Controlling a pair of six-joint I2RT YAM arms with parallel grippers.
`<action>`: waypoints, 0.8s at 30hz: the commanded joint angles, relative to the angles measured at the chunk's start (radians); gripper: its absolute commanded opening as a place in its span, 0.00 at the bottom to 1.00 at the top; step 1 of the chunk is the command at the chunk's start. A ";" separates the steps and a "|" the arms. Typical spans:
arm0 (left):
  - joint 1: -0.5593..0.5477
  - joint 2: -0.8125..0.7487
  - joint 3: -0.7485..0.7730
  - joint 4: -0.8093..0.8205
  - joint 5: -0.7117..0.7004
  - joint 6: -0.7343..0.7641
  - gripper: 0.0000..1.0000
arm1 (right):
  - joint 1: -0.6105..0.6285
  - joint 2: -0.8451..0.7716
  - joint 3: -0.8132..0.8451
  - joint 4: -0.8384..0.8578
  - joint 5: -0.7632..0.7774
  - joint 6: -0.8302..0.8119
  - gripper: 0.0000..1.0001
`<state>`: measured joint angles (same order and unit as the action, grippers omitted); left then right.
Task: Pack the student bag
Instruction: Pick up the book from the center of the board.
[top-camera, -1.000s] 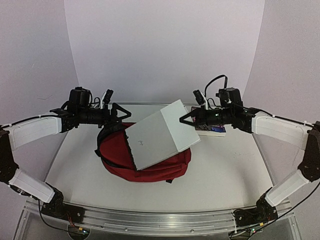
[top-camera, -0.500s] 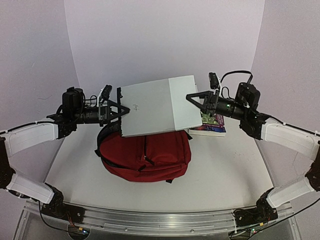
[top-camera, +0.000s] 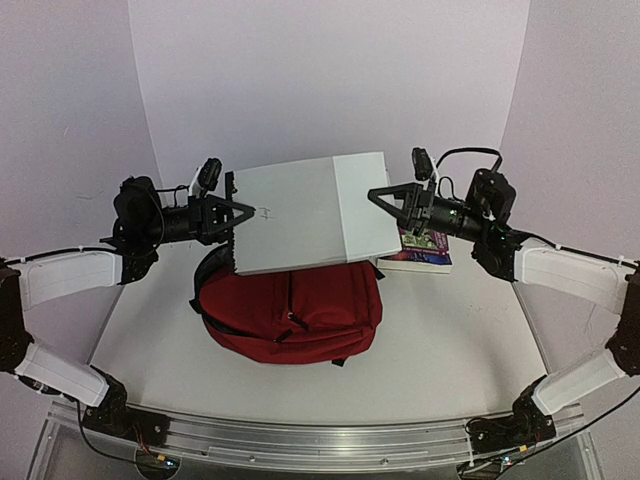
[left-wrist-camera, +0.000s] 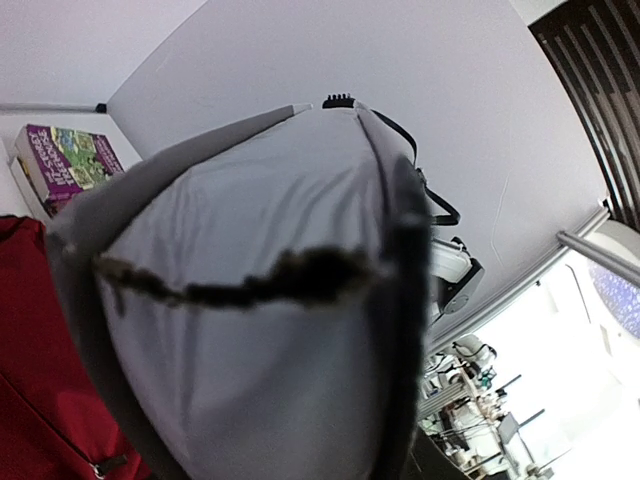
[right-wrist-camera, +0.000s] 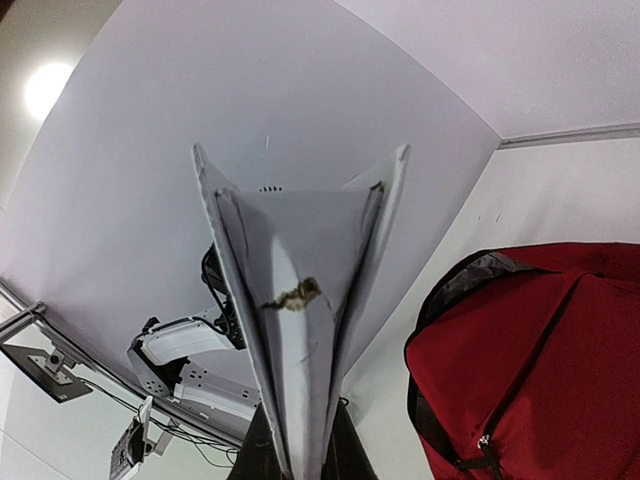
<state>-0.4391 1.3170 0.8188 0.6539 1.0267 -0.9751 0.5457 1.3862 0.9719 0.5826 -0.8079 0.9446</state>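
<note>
- I am holding a large grey book (top-camera: 300, 210) in the air, one gripper on each end of it, so the step in hand looks like carrying this book to the bag.
- My right gripper (top-camera: 378, 197) is pinched narrow on the book's right edge. In the right wrist view the covers rise straight out from between its fingers.
- My left gripper (top-camera: 238, 213) has the book's left edge between its fingers and is still closing on it, at a middling width.
- The student bag (top-camera: 290, 315) lies on the worktop (top-camera: 450, 330) about midway between the left and right edges, directly below the book and apart from it.
- Its dark mouth faces the left edge and looks only partly open.
- A colourful paperback (top-camera: 425, 255) lies toward the far right corner, just beside the bag.
- Next, I judge, one end of the book must tip down towards that mouth. With both grippers busy, nothing holds the fabric open, so it could snag.
</note>
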 joint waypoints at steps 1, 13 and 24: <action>-0.003 -0.013 0.001 0.053 0.006 -0.012 0.32 | 0.006 0.013 -0.013 0.071 0.006 0.008 0.18; 0.090 -0.084 0.094 -0.393 -0.185 0.132 0.16 | 0.016 -0.011 0.021 -0.289 0.280 -0.243 0.91; 0.523 -0.174 0.200 -0.724 -0.302 0.170 0.17 | 0.300 0.125 0.216 -0.566 0.724 -0.473 0.97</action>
<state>-0.0449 1.2075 0.9686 -0.0183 0.7648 -0.8160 0.7500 1.4298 1.0726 0.1074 -0.2630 0.5886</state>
